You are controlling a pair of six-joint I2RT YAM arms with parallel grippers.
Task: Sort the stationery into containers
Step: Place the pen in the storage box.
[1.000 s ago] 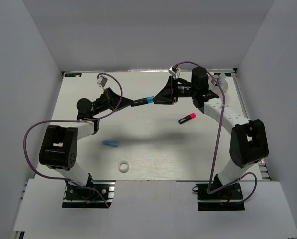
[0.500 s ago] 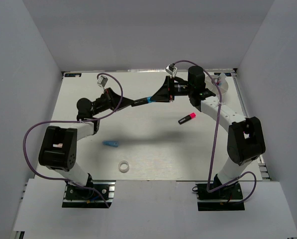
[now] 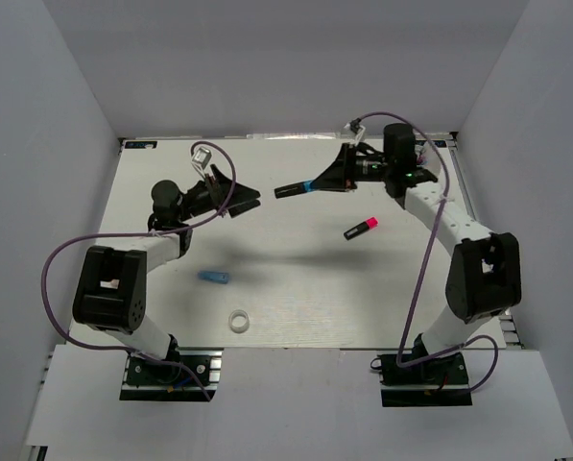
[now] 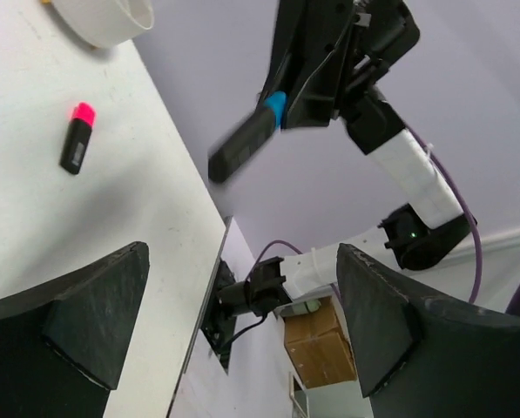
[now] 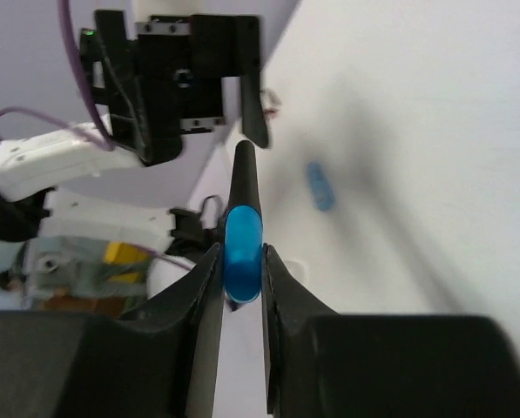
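Right gripper [image 3: 324, 180] was found clamped on the blue-capped marker [image 3: 294, 188], jaws pinching the blue cap from either side, as the right wrist view confirmed; the marker was held in the air above the far middle of the table [image 3: 296, 288], touching no surface. Its long axis ran roughly left to right in the top view, cap end in the right jaws, black barrel pointing toward the left arm. Left gripper [image 3: 242, 200] stood wide open and empty, near the barrel's free end but apart from it; the marker rested wholly with the right arm.

The white dish [image 4: 111, 26] lay at the far right corner, on the right arm's side and away from the barrel tip; the right arm was plainly the nearer, so the carry appeared to fall to it.

Unsorted on the table: pink-capped marker [image 3: 361, 229], light-blue tube [image 3: 215, 278], white tape ring [image 3: 237, 321].
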